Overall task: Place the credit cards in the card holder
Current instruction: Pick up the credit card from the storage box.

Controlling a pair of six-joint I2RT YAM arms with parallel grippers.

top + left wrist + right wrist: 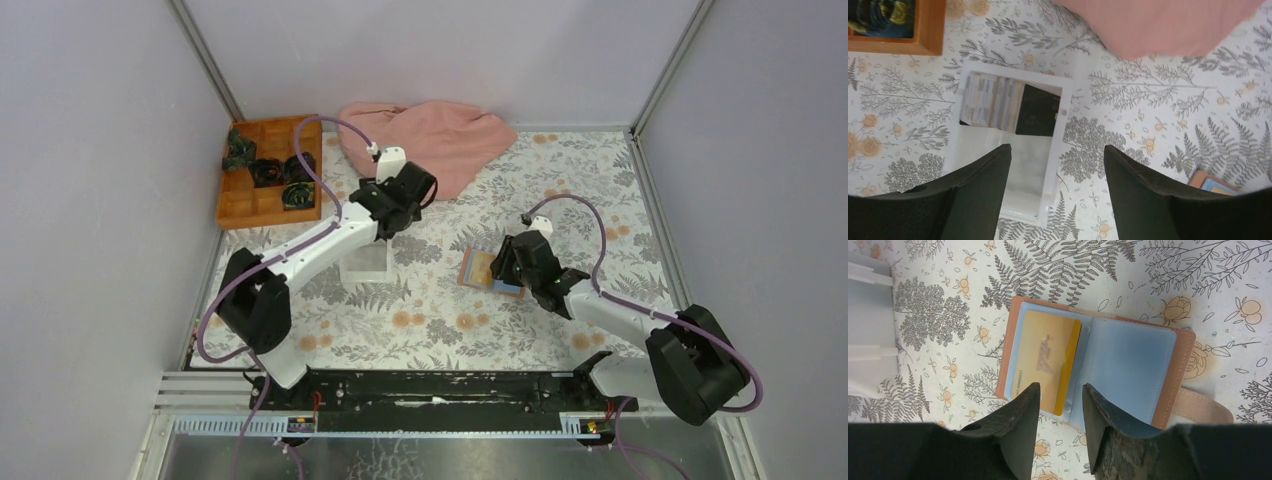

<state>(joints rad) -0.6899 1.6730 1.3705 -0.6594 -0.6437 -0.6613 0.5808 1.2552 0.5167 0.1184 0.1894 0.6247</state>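
Note:
The card holder (1183, 370) lies open on the floral table, reddish-brown with pale blue clear sleeves. A yellow card (1045, 357) sits in its left sleeve; the right sleeve is empty. My right gripper (1060, 387) is open a narrow gap and empty, hovering over the holder's near edge (478, 268). The credit cards lie in a white tray (1060, 145): silvery striped ones (990, 100) and a dark one (1037, 110). My left gripper (1057, 155) is open wide and empty above the tray's far right end.
An orange wooden compartment box (262, 205) with dark items stands at the back left. A pink cloth (430, 135) lies at the back centre. The white tray (365, 262) sits left of the holder. Grey walls close in both sides.

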